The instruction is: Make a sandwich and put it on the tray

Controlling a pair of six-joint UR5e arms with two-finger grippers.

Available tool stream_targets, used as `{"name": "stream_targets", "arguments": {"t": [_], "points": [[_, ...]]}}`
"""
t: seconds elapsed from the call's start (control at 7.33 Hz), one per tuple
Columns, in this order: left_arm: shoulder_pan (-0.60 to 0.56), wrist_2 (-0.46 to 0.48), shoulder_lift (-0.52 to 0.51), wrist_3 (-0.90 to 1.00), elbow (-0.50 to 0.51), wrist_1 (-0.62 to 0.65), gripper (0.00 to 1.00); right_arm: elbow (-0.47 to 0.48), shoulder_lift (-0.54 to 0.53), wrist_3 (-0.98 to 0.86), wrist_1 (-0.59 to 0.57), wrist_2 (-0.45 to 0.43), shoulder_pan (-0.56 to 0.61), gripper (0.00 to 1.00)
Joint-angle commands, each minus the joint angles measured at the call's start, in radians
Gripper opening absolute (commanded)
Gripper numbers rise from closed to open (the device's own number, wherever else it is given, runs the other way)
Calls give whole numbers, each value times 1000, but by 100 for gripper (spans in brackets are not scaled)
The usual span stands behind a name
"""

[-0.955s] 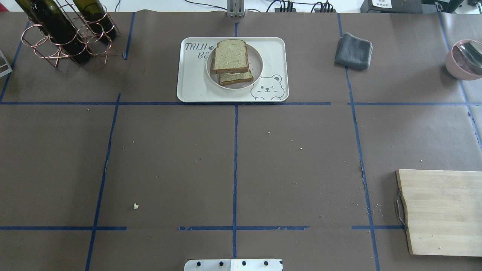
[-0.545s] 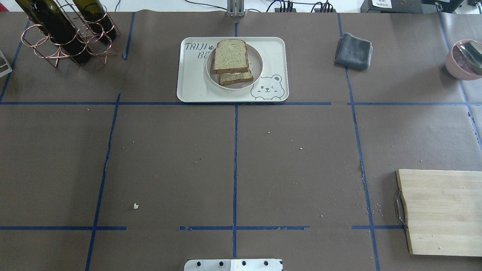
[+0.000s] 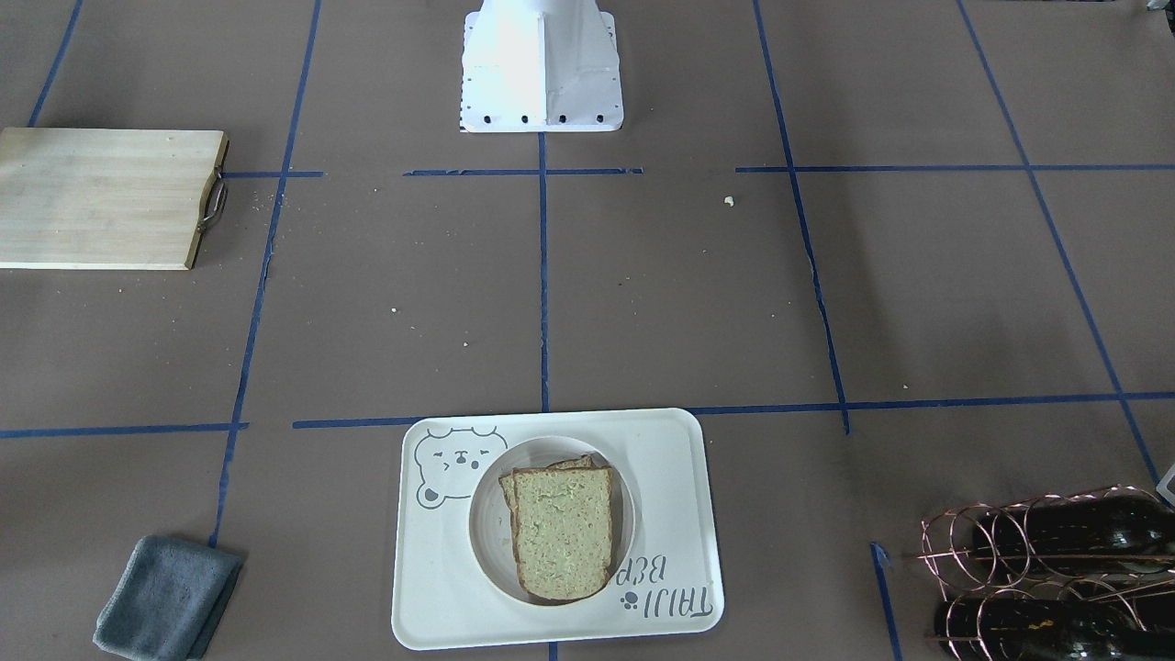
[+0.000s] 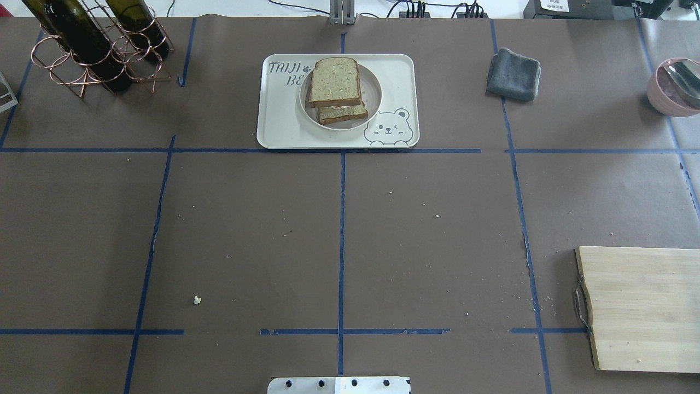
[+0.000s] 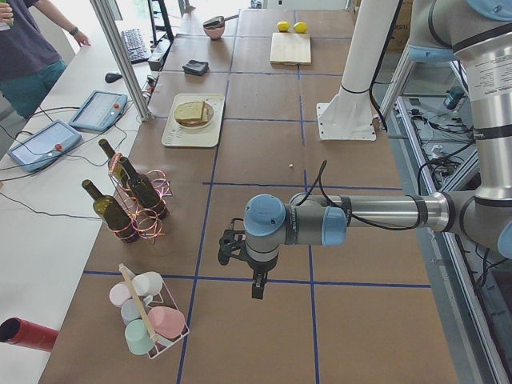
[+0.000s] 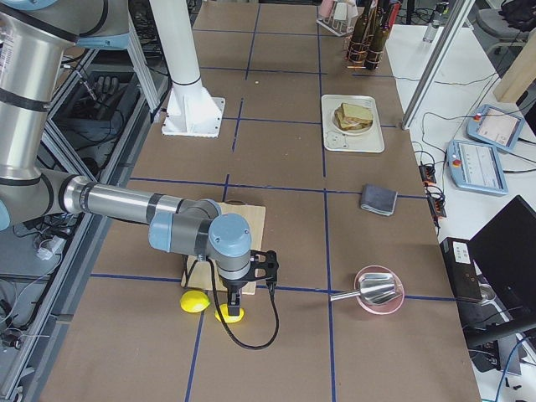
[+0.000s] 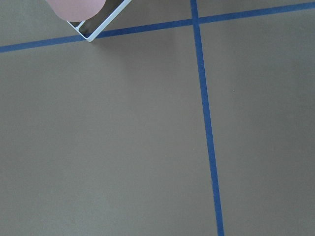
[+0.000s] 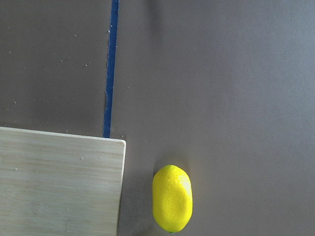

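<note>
Lies at 12 o'clock on the surface [image 4: 246, 230] in the overhead view: the sandwich [image 4: 334, 87], stacked on a small round white plate [image 4: 376, 93], itself inside the tray [image 4: 396, 71]. Seems already assembled and already in its place, so probably little left to do. Top slice shifted a bit toward 11 o'clock, lower slice showing at 5 o'clock, filling between them almost hidden.

Likely very light, soft and easy to crush. Probably dents under a hard squeeze, and can shear layer over layer, most of all with a smooth egg inside. If needing to move it, better to take hold of the plate rim, or of the tray's short edges at 3 and 9 o'clock, not of the bread itself. As for the tray: looks like stiff, smooth plastic, maybe slippery for metal fingers. Keep it level, to avoid sliding of the plate. For the bread alone, grip gently on two opposite crust sides, through both slices together.

Left hand [image 5: 258, 288]: hangs over bare surface, well apart from the tray; fingers wide apart. Right hand [image 6: 237, 301]: hangs near a lemon [image 8: 172, 199] and the corner of a wooden cutting board [image 8: 59, 182], also well apart from the tray; again fingers wide apart.
</note>
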Motion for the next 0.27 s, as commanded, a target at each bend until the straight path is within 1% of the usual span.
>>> {"name": "stream_targets", "arguments": {"t": [0.0, 0.14], "points": [[0, -2, 0, 0, -1, -1, 100, 0, 2, 0, 1, -2, -2, 100], [0, -2, 0, 0, -3, -1, 100, 0, 2, 0, 1, -3, -2, 100]]}}
